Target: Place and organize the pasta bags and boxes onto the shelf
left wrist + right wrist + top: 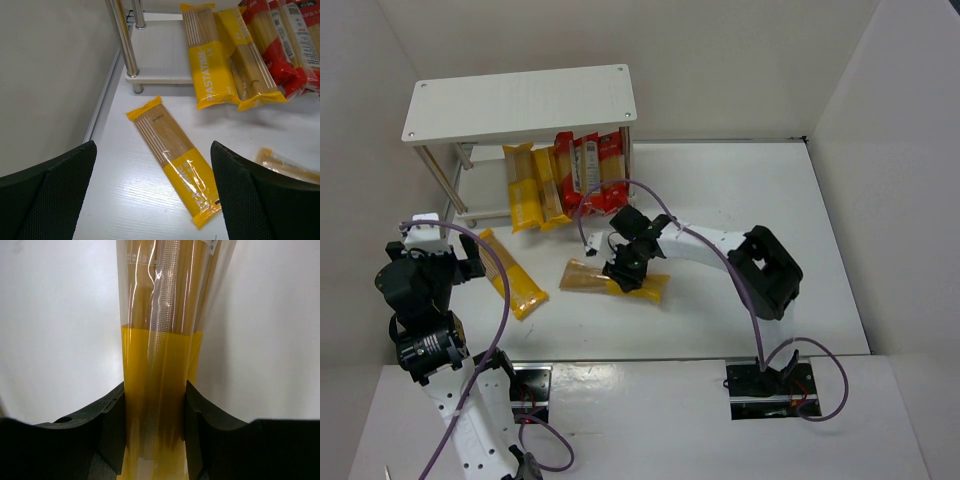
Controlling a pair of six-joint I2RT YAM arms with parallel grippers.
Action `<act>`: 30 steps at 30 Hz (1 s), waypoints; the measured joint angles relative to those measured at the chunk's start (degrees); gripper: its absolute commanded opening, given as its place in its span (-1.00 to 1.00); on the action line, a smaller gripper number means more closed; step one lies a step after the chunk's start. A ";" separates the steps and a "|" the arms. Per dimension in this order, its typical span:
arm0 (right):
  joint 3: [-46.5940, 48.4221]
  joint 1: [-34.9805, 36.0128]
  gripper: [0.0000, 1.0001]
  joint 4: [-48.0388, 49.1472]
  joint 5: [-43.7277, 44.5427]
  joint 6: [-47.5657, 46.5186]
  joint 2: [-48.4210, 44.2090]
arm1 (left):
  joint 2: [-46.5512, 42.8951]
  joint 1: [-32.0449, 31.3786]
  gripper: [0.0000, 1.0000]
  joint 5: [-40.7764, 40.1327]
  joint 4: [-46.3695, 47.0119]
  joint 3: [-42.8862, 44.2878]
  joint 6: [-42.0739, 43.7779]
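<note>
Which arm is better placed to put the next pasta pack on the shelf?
Right. The right tool grips a yellow pack at mid-table, near the shelf. The left tool is open, facing a second pack, holding nothing.

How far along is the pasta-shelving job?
Done: several yellow and red spaghetti packs lie on the lower board of the white two-tier shelf. In hand: the right gripper is shut on a long yellow plastic pack. Left: a second yellow pack lies unshelved below the open left gripper.
</note>
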 measured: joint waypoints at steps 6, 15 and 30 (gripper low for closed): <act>-3.58 0.52 -1.00 -8.98 -5.77 -4.00 -5.99 | 0.22 -0.07 1.00 2.16 -0.83 0.02 1.27; -3.52 -3.80 -1.00 -11.61 -9.60 -6.27 -7.78 | 9.40 -6.95 1.00 10.01 -3.65 1.40 6.19; -6.47 -8.61 -1.00 -2.91 -8.57 -10.10 -3.89 | 8.00 -13.31 1.00 9.84 -4.33 2.62 10.34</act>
